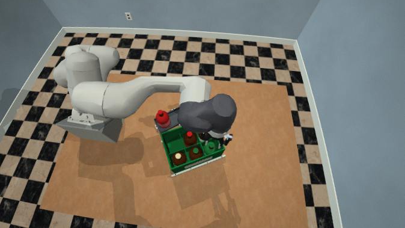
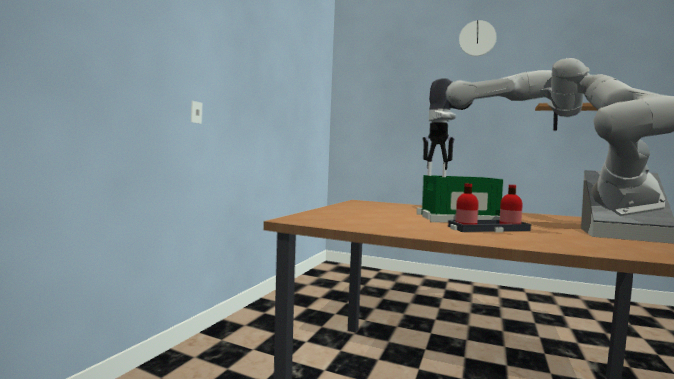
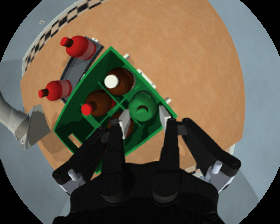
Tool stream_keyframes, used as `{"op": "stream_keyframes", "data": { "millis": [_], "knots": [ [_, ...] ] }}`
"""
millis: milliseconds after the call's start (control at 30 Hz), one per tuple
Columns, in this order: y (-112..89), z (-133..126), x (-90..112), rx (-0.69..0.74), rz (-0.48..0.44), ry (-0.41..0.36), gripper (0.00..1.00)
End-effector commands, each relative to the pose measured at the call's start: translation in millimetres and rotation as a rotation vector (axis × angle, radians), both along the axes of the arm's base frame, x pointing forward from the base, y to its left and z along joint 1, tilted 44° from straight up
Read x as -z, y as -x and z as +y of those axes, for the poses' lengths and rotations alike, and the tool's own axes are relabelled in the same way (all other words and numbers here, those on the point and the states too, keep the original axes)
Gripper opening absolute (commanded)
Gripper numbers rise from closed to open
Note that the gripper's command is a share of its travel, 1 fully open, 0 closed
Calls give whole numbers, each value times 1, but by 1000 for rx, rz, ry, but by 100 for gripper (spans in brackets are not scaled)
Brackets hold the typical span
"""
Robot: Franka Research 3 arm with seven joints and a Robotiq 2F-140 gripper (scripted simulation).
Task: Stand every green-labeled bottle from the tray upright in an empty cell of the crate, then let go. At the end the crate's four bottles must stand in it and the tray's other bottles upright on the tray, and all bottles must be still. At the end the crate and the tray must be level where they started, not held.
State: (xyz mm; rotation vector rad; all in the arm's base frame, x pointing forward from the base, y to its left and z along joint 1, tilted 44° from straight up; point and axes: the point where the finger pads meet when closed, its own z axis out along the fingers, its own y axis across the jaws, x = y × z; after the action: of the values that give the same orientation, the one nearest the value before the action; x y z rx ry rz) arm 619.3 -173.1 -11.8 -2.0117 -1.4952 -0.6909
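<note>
The green crate (image 1: pixel 192 150) stands on the table next to the dark tray (image 1: pixel 168 121). An all-green bottle (image 1: pixel 210 146) stands upright in the crate's corner cell; it also shows in the wrist view (image 3: pixel 143 106). My gripper (image 2: pixel 438 174) hangs straight above that cell with its fingertips about level with the crate's rim. The fingers are partly apart and nothing is between them; the wrist view (image 3: pixel 145 123) shows the bottle below the gap. Two red bottles (image 2: pixel 467 204) (image 2: pixel 511 205) stand upright on the tray (image 2: pixel 490 227).
The crate also holds brown bottles with a red cap (image 1: pixel 189 138), a green cap (image 1: pixel 196 152) and a cream cap (image 1: pixel 178 157). One cell at the crate's tray side (image 1: pixel 171 142) looks empty. The robot base (image 1: pixel 90 124) stands at the left.
</note>
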Motion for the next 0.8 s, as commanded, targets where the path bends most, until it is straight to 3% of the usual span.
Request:
{"op": "stream_keyframes", "data": {
  "millis": [0,767],
  "knots": [
    [2,-7,-7,-3,1,-3,38],
    [6,-36,-38,-3,1,-3,38]
  ]
}}
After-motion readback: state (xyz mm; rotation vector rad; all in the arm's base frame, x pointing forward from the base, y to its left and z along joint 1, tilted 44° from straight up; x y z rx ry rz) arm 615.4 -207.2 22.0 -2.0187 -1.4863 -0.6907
